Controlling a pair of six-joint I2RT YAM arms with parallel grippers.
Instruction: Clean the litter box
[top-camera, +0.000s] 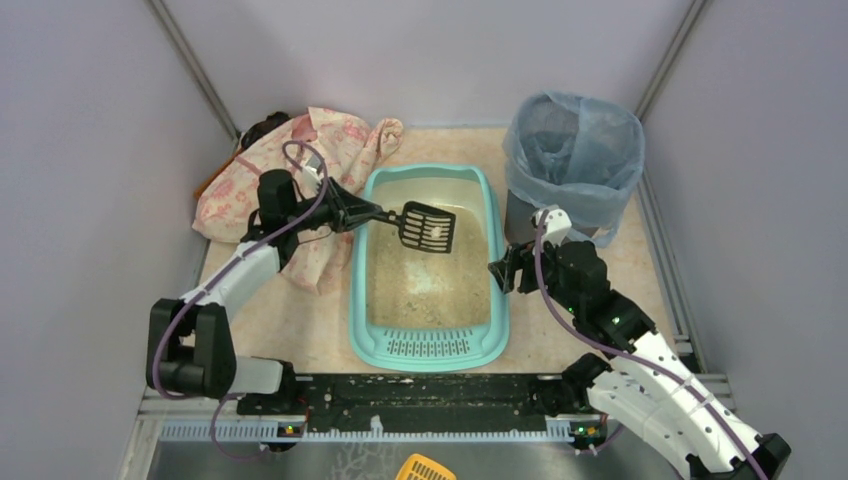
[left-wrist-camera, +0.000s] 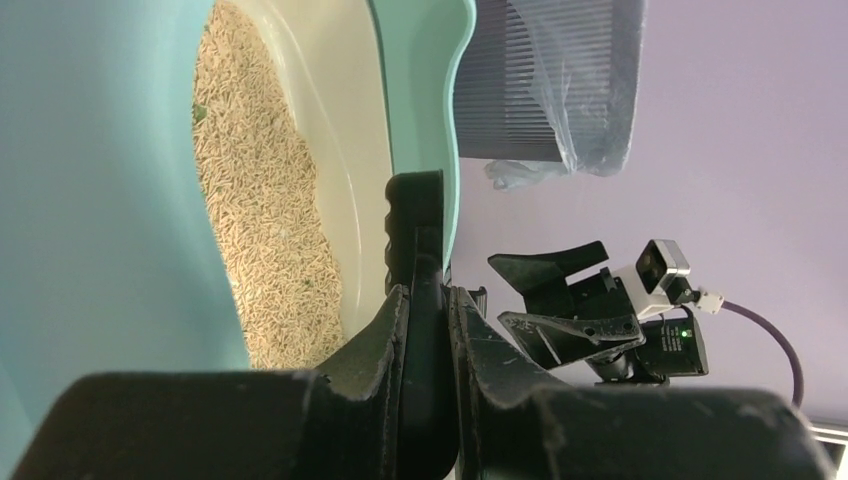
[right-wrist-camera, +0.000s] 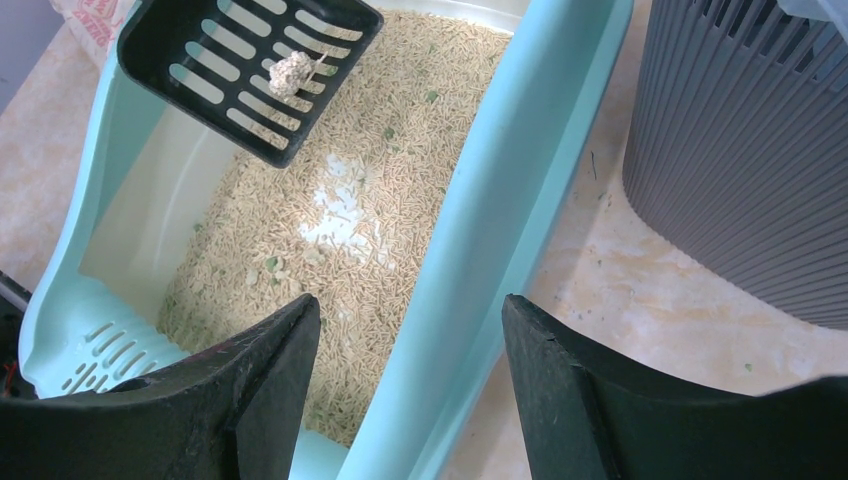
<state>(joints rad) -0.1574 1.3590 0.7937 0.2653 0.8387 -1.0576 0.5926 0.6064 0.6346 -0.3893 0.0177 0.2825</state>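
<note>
The turquoise litter box lies in the middle of the table, with beige litter inside and its slotted grille toward the arms. My left gripper is shut on the handle of a black slotted scoop. The scoop hangs above the litter at the far end and carries a pale clump. My right gripper is open and is held in the air above the box's right rim; nothing is between its fingers and I see no contact.
A grey bin lined with a blue bag stands at the back right, close to the box's right side. A pink floral cloth lies bunched at the back left. A yellow item shows at the bottom edge.
</note>
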